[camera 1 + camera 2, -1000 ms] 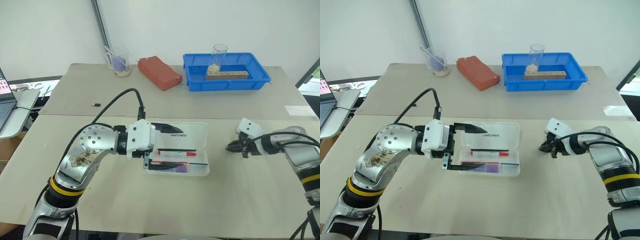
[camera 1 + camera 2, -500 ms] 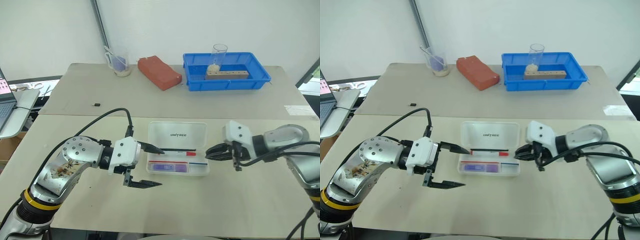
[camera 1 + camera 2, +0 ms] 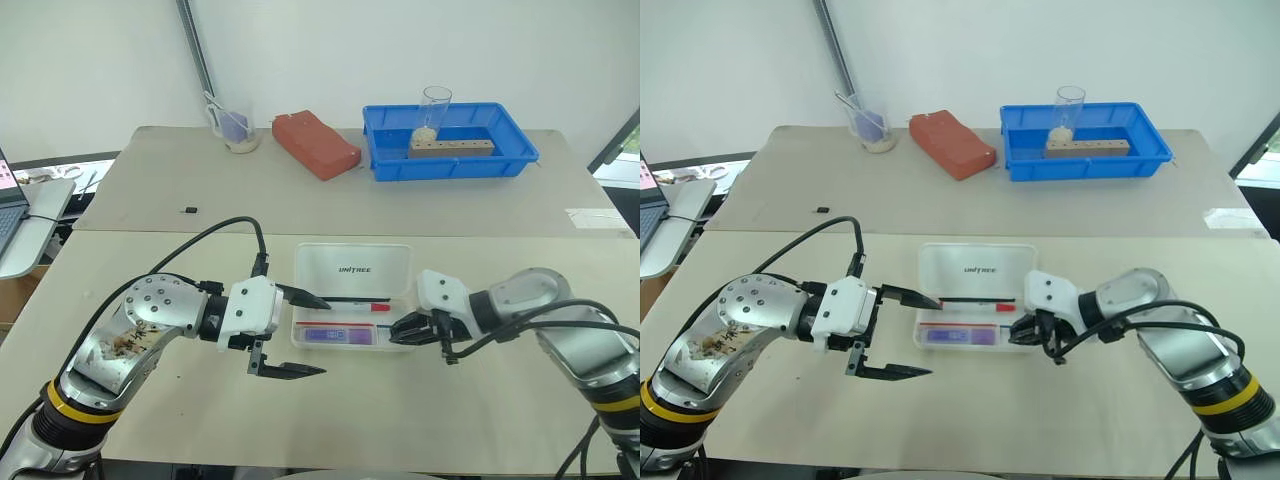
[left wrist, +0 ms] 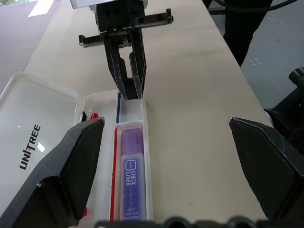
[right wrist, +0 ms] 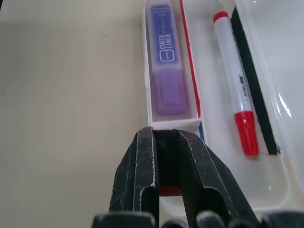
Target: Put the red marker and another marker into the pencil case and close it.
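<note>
The pencil case (image 3: 340, 255) lies open on the table, its lid flat toward the far side. In its tray lie the red marker (image 5: 235, 80), white-barrelled with a red cap, and the other marker, a purple highlighter (image 5: 166, 61), in the front compartment. A thin red stick (image 5: 187, 57) and a blue one lie between them. My right gripper (image 3: 395, 333) is shut, its tips at the case's right end wall. My left gripper (image 3: 325, 336) stands open at the case's left end, one finger (image 4: 61, 175) over the tray edge, the other over bare table.
At the back stand a blue tray (image 3: 515, 165) holding a wooden block and a glass, a red brick (image 3: 317, 145) and a glass cup (image 3: 235, 125). A small dark object (image 3: 190, 210) lies on the left of the table. A side table sits at the left edge.
My right gripper has swung left to the case's right end. My left gripper drew back out of the tray to its left end, then stayed still.
</note>
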Robot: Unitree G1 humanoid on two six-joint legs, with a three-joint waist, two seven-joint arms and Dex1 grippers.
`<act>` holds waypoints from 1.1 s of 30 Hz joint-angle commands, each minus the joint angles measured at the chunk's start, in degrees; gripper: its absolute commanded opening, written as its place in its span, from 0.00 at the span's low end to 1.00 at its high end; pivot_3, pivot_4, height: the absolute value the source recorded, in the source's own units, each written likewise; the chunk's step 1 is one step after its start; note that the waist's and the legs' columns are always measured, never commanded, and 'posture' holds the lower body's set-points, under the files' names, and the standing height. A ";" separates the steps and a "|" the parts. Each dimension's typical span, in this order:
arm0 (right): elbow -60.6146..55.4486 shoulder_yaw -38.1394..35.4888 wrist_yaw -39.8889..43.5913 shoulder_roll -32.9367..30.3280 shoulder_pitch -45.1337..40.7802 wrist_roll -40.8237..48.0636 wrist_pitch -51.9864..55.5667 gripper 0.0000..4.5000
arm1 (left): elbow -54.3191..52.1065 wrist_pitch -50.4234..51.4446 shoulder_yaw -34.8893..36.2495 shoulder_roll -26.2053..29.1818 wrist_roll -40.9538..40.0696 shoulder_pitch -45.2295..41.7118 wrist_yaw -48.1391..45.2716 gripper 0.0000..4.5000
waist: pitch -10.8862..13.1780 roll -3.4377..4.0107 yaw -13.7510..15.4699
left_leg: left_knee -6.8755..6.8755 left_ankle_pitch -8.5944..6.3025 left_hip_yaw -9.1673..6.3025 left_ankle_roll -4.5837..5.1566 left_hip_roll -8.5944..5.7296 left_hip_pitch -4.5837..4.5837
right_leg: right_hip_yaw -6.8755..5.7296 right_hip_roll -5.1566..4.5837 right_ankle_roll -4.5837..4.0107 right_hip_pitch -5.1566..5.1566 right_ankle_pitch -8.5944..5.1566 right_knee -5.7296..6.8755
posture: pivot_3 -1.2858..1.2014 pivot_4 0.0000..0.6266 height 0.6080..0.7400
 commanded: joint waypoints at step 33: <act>-14.64 -25.09 -28.00 12.28 -8.66 23.33 23.33 0.98 | 54.19 6.65 1.95 -17.94 14.14 -31.96 23.15 0.01 | 0.01 -0.02 0.12 | 0.00 0.00 -0.24 0.00 -0.14 -0.11 | -0.03 0.09 0.06 -0.06 0.03 0.07 | 0.52 0.24 1.00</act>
